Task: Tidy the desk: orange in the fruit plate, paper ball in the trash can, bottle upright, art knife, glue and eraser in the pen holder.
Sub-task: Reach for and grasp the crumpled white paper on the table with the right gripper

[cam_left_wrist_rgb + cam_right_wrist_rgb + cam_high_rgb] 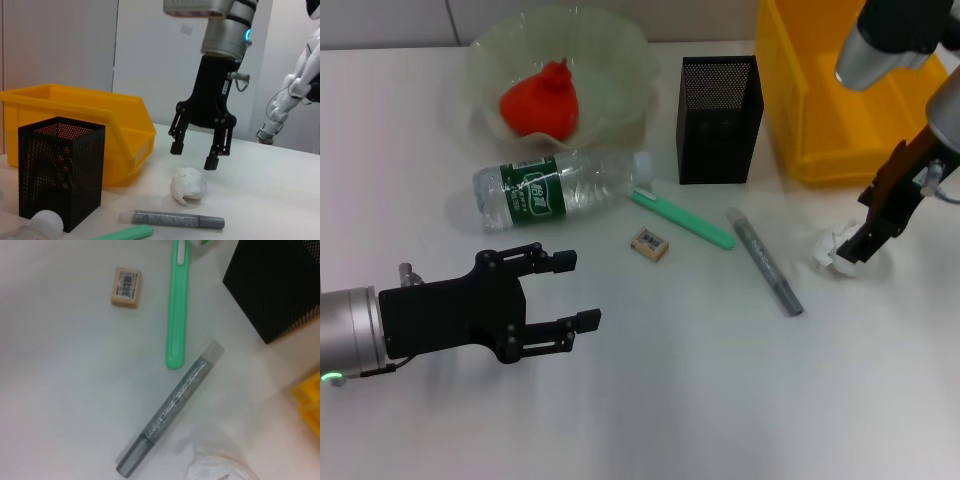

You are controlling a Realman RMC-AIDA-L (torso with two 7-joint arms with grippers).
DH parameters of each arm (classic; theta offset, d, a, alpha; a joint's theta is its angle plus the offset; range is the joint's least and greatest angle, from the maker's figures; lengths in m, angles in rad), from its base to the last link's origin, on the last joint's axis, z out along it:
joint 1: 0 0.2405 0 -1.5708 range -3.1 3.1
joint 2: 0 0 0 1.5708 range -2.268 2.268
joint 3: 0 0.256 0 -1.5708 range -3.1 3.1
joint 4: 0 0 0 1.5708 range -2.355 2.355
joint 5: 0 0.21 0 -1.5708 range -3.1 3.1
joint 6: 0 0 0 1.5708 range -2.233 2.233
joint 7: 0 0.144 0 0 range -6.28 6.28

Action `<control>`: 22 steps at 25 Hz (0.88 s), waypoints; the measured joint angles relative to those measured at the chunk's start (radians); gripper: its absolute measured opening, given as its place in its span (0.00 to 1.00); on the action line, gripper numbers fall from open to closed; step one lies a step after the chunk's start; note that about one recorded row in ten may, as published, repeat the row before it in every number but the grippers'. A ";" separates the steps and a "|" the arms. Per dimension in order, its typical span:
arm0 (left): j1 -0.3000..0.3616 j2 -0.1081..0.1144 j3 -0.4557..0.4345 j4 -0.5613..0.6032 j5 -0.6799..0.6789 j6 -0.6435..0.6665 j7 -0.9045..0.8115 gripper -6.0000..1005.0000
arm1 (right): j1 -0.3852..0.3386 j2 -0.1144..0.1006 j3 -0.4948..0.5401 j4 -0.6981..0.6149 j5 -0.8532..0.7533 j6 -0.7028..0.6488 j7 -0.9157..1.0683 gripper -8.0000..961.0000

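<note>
Lying flat, bottle points its cap toward pen holder.

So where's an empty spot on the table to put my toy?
The table is bare along its near edge, from the left claw across to below the grey glue pen. It is crowded between the lying bottle, eraser, green knife and pen holder, and around the paper ball under the right claw.
</note>
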State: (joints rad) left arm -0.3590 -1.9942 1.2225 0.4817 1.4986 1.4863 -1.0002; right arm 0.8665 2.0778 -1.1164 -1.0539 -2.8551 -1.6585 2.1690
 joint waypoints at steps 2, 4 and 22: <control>0.000 0.000 0.000 0.000 0.000 0.000 0.000 0.75 | -0.005 0.001 -0.011 0.021 0.000 0.019 0.001 0.77; 0.000 0.000 0.000 0.000 -0.001 0.000 0.000 0.75 | -0.008 0.001 -0.013 0.045 0.003 0.040 0.001 0.77; -0.001 -0.002 0.000 0.003 -0.001 -0.003 0.000 0.75 | -0.011 0.003 -0.054 0.148 0.008 0.157 -0.014 0.76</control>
State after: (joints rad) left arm -0.3602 -1.9957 1.2225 0.4847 1.4971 1.4834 -1.0002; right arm 0.8551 2.0809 -1.1701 -0.9060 -2.8469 -1.5015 2.1549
